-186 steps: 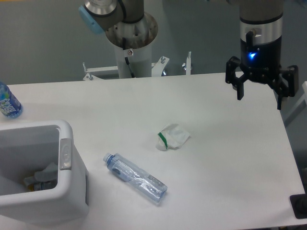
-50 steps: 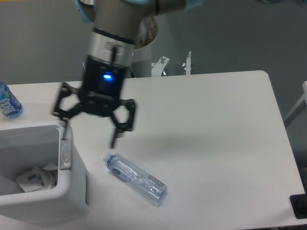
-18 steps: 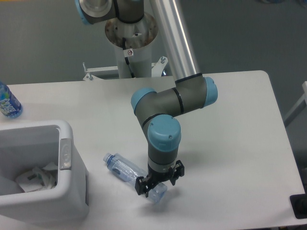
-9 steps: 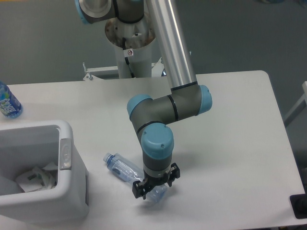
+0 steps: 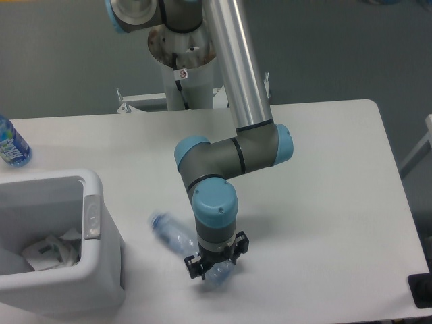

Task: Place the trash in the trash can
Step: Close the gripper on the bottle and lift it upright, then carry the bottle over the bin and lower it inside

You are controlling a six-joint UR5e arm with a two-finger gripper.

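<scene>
The clear crushed plastic bottle [image 5: 174, 236] lies on the white table at front centre and looks motion-blurred, its cap end pointing up-left. My gripper [image 5: 214, 265] points straight down over the bottle's lower right end. Its fingers are on either side of that end and appear shut on it. The crumpled white paper cup [image 5: 50, 247] lies inside the white trash can [image 5: 101, 280] at the front left, well to the left of the gripper.
A small bottle with a bright blue label [image 5: 11, 143] stands at the far left edge of the table. The robot base [image 5: 183, 61] rises behind the table's back edge. A dark object [image 5: 422, 290] sits by the front right corner.
The cup has gone from the table into the trash can. The arm then came down over the bottle's lower end. The bottle has now shifted and blurred.
</scene>
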